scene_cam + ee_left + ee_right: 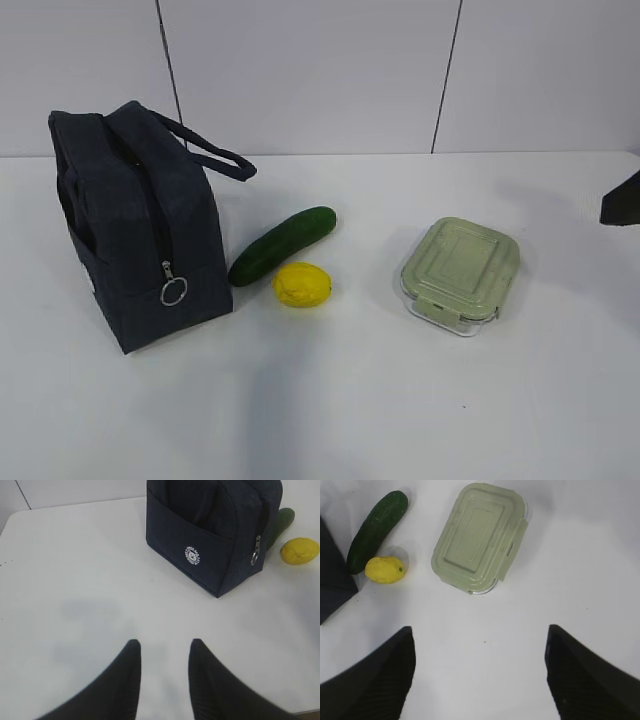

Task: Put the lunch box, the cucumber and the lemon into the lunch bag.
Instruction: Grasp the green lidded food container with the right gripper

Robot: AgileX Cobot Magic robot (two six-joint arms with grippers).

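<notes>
The navy lunch bag point(135, 225) stands zipped at the left of the white table, silver ring pull point(173, 291) hanging on its near end. The cucumber point(282, 244) lies just right of it, the lemon point(302, 284) against the cucumber's near side. The lunch box point(461, 272) with its sage-green lid sits farther right. My left gripper point(163, 645) is open and empty over bare table, short of the bag point(210, 530). My right gripper point(478, 630) is wide open and empty, short of the lunch box point(480, 537), with the cucumber point(376, 529) and lemon point(385, 569) to its left.
A dark piece of the right arm point(622, 200) shows at the right edge of the exterior view. A white panelled wall point(320, 70) stands behind the table. The left wrist view shows the lemon point(300, 550) and the cucumber tip point(285, 520) beyond the bag.
</notes>
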